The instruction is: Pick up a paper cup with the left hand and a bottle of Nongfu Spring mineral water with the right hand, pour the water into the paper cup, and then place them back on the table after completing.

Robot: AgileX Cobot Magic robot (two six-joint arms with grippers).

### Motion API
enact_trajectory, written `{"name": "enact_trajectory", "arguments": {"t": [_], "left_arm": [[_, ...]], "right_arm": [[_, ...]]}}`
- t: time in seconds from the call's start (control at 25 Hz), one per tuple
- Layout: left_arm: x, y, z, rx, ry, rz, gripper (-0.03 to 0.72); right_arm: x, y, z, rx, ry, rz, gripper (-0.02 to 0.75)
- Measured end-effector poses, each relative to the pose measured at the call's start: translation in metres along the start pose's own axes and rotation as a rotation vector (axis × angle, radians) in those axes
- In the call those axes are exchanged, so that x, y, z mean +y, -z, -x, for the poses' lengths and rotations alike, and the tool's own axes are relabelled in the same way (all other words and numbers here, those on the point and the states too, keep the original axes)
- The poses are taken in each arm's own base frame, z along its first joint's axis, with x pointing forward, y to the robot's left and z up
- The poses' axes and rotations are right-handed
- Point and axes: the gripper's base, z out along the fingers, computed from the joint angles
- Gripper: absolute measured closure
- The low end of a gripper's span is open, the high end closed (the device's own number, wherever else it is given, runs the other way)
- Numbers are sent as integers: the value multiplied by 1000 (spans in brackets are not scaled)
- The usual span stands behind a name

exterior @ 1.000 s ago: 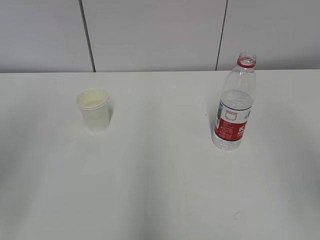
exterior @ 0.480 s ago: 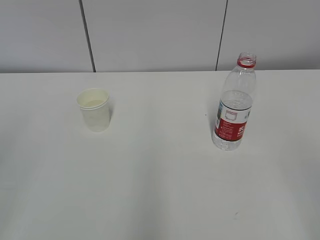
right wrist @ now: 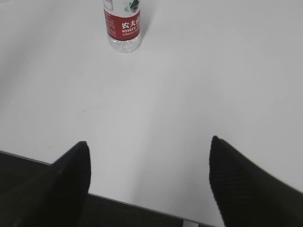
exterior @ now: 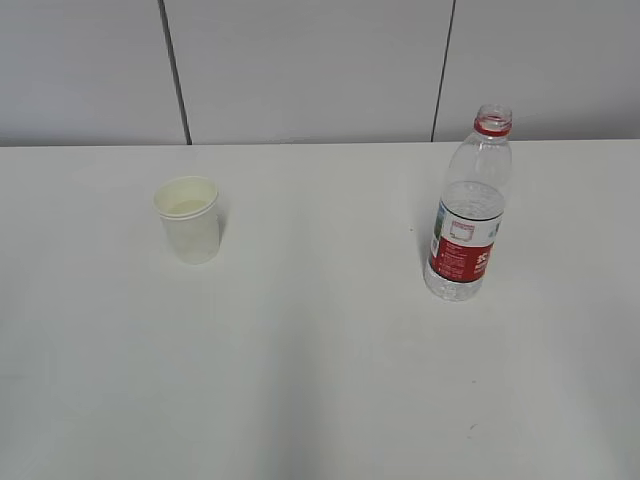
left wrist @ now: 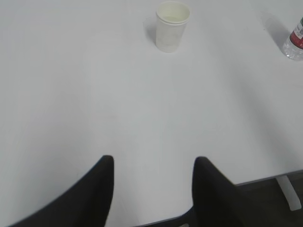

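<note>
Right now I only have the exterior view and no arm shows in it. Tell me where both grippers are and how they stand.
Observer: The left gripper hangs over the table's near edge, open and empty, with the paper cup far ahead.
Operator: Now the right one.
Observer: The right gripper is also at the near edge, open wider, holding nothing, facing the bottle.
Operator: Read me the bottle's label.
Observer: The red band carries white Chinese characters above small Latin lettering, too blurred to read for certain.
</note>
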Motion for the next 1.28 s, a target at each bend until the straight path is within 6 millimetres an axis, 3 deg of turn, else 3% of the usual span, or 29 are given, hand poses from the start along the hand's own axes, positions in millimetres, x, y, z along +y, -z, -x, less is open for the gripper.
{"name": "enact_trajectory", "arguments": {"t": [0.24,0.6,1.28], "left_arm": [[0,-5,-2,-43,-10,-2,346],[0,-6,-1,-53,-70,-3,348],[-4,-6,-2,-56,-8,41,433]], "right_arm": [[6,-10,-15,18,-4,40,164],[6,-11,-16,15,-4,45,164],[0,-10,-17,16,29,-21,164]]}}
